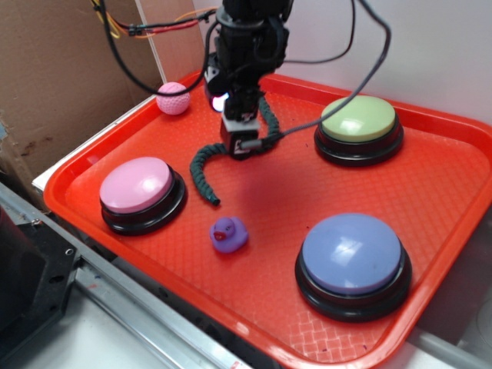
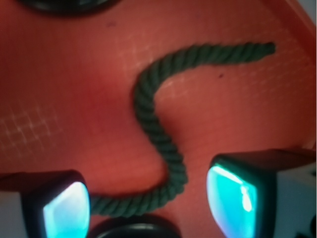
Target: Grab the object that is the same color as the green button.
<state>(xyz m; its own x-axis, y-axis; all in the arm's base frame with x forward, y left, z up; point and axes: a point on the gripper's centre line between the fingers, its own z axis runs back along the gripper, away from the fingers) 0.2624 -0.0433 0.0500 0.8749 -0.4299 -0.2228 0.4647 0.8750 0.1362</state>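
A red tray (image 1: 430, 192) with a waffled floor filled the scene, a cardboard wall behind its far-left corner. On it sat three dome buttons — the green button (image 1: 358, 119) at the far right, a pink button (image 1: 137, 185) at the near left, a blue one (image 1: 351, 254) at the near right. A pink ball (image 1: 173, 98) lay in the far-left corner and a purple duck (image 1: 229, 234) sat near the middle front.

The rope (image 1: 203, 173), dark green and twisted, lay well left of the green button, between it and the pink button. It ran in an S: one end curled down toward the duck, the other rose behind the arm toward the tray's back edge.

The gripper (image 1: 244, 144) hung low over the rope's middle, left of the green button. In the wrist view its two fingers (image 2: 233, 193) stood wide apart, holding nothing, and the rope (image 2: 163, 144) snaked from beside the left pad, up between them and off to the upper right. So the nearest stretch lay partly along the line from pad to pad rather than squarely across it — that, I judged, was what the closing hinged on. The bend just inside the right pad looked the likeliest place to pinch. The pads were not touching the tray.
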